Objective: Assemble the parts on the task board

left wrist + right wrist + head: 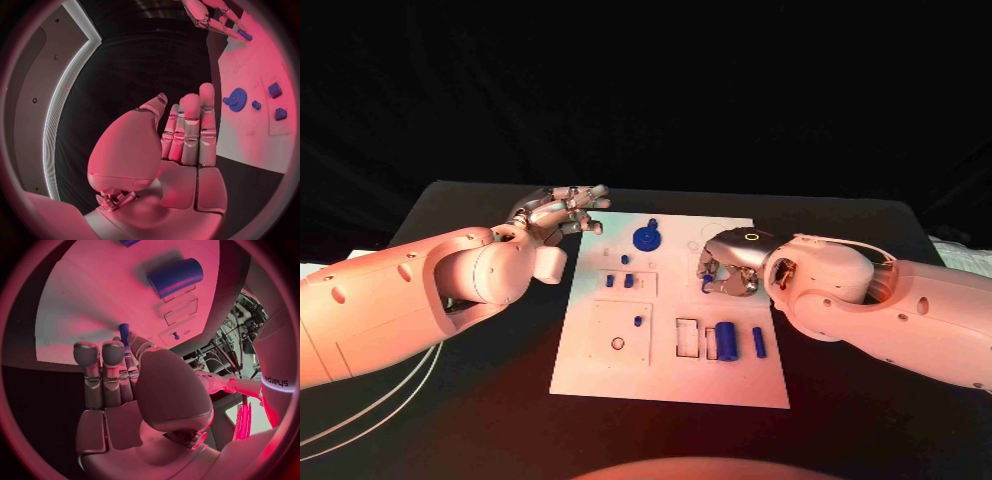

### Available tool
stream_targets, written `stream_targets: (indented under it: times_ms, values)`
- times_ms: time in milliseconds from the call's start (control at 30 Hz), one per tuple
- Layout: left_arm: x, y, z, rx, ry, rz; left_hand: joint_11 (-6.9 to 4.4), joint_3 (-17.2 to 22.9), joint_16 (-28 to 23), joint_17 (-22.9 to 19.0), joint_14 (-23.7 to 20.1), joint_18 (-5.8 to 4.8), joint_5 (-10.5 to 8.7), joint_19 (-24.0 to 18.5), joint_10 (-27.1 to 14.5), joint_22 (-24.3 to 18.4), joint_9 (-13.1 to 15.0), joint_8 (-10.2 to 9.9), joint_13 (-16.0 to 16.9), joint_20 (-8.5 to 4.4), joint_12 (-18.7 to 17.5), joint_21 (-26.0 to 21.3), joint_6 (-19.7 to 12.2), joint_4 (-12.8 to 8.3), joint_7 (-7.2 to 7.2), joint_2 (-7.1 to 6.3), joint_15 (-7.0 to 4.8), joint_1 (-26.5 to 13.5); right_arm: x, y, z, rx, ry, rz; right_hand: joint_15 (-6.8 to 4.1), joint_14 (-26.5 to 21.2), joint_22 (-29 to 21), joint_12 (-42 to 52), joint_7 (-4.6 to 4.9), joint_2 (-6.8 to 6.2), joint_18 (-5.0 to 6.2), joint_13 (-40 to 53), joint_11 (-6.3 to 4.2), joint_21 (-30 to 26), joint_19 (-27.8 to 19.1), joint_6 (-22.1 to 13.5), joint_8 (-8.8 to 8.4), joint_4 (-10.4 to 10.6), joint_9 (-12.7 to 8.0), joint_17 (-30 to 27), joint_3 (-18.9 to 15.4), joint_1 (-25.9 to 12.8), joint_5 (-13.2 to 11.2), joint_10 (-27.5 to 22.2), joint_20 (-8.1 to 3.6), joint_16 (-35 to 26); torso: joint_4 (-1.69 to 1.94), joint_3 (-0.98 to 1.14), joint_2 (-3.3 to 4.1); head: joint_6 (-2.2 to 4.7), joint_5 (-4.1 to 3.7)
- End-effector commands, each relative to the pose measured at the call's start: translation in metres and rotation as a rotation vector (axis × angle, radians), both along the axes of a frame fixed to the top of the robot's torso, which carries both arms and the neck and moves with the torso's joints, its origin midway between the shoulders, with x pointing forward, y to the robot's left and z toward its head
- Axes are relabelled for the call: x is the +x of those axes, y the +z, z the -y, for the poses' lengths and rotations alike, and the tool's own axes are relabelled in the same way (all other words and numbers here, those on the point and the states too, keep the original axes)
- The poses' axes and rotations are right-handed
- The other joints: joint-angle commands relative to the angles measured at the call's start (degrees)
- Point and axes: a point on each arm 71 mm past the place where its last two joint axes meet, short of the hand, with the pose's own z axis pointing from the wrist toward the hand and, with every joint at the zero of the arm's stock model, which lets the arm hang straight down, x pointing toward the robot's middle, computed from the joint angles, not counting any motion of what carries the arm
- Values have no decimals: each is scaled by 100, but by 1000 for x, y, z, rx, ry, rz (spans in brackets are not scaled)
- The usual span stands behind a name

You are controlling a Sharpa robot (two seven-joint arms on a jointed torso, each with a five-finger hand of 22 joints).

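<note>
The white task board (pixel 672 375) lies in the middle of the black table. On it are a blue gear (pixel 648 238), a thick blue cylinder (pixel 726 335), a slim blue bar (pixel 759 342) and four small blue pieces (pixel 610 281). My right hand (pixel 730 265) hovers over the board's right half and pinches a small blue peg (pixel 124 332) at its fingertips. The peg (pixel 245 35) also shows in the left wrist view. My left hand (pixel 567 212) is off the board's far left corner, fingers extended and holding nothing. The gear (pixel 237 98) lies just beyond its fingertips.
A dark ring (pixel 617 343) sits in a square recess at the board's near left. Empty rectangular slots (pixel 687 337) lie beside the cylinder (pixel 175 276). Black table (pixel 877 400) surrounds the board on all sides.
</note>
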Motion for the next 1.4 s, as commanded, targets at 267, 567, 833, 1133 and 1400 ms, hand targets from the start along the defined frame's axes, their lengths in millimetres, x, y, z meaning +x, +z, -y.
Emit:
stream_targets:
  times_ms: [267, 567, 833, 1133, 1400]
  values:
    - [-1, 1, 2, -6, -20, 5, -6, -37, -32, -5, -58, 59, 9, 30, -27, -8, -8, 36, 6, 26, 15, -26, -32, -9, 3, 29, 0, 36, -2, -4, -1, 10, 7, 13, -82, 146, 528, -15, -42, -2, -146, 28, -80, 347, 256, 283, 48, -68, 50, 506, 288, 9, -17, 334, -31, 507, 2, 2, 9, -14, 1]
    - [0, 1, 2, -4, -18, 4, -5, -47, -36, -16, -67, 59, 10, 29, -36, -13, -9, 41, 7, 28, 23, -33, -37, -3, 5, 37, 2, 36, -5, 5, 0, 119, 4, 74, -111, 173, 770, -53, -69, 25, -184, 32, -119, 521, 343, 380, 85, -150, 87, 714, 447, -15, -19, 490, -70, 731, 0, 5, 2, -20, 7]
    - [0, 0, 1, -2, -16, 2, -5, -49, -37, -20, -71, 60, 12, 29, -41, -16, -9, 44, 8, 29, 29, -37, -40, -3, 4, 47, 1, 44, -11, 23, 4, 214, -1, 110, -109, 163, 777, -87, -59, 11, -184, 27, -113, 535, 334, 372, 76, -188, 91, 715, 497, -21, -22, 494, -78, 744, 3, 0, 2, -16, 4]
    - [0, 0, 2, -4, -19, 1, -5, -49, -37, -20, -71, 60, 12, 29, -41, -16, -9, 44, 8, 29, 29, -37, -40, -3, 4, 47, 1, 44, -27, 32, -25, 283, 82, 87, -104, 158, 769, -108, -52, 1, -182, 24, -105, 535, 324, 362, 68, -191, 92, 720, 513, -47, -23, 489, -78, 754, 10, 2, 6, -27, 15]
    - [0, 0, 4, -5, -23, 2, -5, -49, -37, -20, -71, 60, 12, 29, -41, -16, -9, 44, 8, 29, 29, -37, -40, -3, 4, 47, 1, 44, -45, 27, -66, 341, 191, 41, -100, 152, 770, -132, -46, 1, -182, 23, -101, 541, 316, 350, 59, -213, 93, 730, 549, -52, -12, 485, -77, 770, 8, -11, 4, -40, 67]
